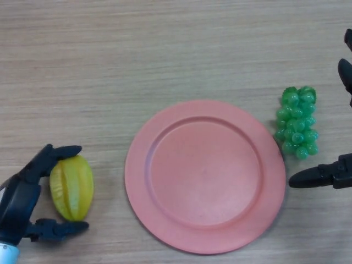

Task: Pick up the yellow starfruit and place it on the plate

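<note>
The yellow starfruit [71, 187] lies on the wooden table at the lower left, a little left of the pink plate [165, 209]. My left hand [19, 203] is wrapped round it from the left, with fingers curled over its top end and the thumb under its bottom end. The plate has nothing on it. My right hand [324, 176] is open at the right edge of the view, its thumb pointing at the plate's right rim and its fingers higher up.
A bunch of green grapes [297, 121] lies just right of the plate, between the thumb and fingers of my right hand.
</note>
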Action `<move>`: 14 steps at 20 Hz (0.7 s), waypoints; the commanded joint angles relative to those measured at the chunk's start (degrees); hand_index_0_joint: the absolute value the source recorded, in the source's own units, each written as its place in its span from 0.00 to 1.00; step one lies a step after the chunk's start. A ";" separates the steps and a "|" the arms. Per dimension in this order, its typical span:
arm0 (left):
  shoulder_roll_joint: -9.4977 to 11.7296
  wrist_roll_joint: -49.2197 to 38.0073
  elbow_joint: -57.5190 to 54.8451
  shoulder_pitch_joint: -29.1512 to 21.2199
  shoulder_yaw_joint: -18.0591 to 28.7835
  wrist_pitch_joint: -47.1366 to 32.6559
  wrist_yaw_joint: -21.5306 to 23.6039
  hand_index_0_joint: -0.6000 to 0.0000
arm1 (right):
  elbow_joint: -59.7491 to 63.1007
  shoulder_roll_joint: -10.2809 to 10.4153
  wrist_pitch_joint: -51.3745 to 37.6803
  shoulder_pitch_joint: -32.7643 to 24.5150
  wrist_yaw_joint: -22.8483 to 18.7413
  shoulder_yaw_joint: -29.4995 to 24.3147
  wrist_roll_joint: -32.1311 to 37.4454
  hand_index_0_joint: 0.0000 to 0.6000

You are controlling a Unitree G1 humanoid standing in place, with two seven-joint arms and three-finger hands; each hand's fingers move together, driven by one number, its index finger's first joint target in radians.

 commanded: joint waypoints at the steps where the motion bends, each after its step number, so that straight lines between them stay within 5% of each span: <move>1: 3.22 -1.02 -3.43 -0.18 6.03 -4.18 1.88 0.00 | -3.77 -1.62 -8.17 -1.44 -1.85 -3.97 2.00 0.00; 3: 3.13 -2.51 -4.43 -0.52 7.52 -5.57 4.83 0.00 | -4.03 -1.71 -7.90 -1.39 -1.79 -4.13 2.16 0.00; 5: 2.67 -6.61 -8.40 0.07 8.66 -4.86 2.96 0.00 | -3.61 -1.72 -8.57 -1.27 -1.75 -4.18 1.88 0.00; 6: 1.65 -14.54 -15.88 0.97 9.15 -0.20 -4.63 0.00 | -4.13 -1.86 -7.67 -1.37 -1.56 -4.52 2.50 0.00; 9: 0.00 -11.68 -24.47 -0.42 8.61 4.42 -6.40 0.00 | -4.83 -2.17 -6.92 -1.60 -1.26 -5.05 2.43 0.00; 11: -1.24 -11.55 -32.14 0.20 4.21 13.16 -14.63 0.00 | -5.08 -2.28 -6.91 -1.85 -1.57 -5.61 2.89 0.00; 12: -5.32 -18.61 -40.92 2.41 1.13 30.35 -24.16 0.00 | -5.62 -2.30 -6.36 -1.66 -1.85 -6.13 3.48 0.00; 13: -6.54 -21.60 -43.79 3.33 -0.24 38.37 -25.78 0.00 | -5.68 -2.38 -6.12 -1.76 -1.99 -6.20 3.55 0.00; 14: -6.02 -23.56 -49.37 1.00 -5.67 52.34 -21.66 0.00 | -6.21 -2.35 -6.23 -1.28 -1.85 -6.65 3.49 0.00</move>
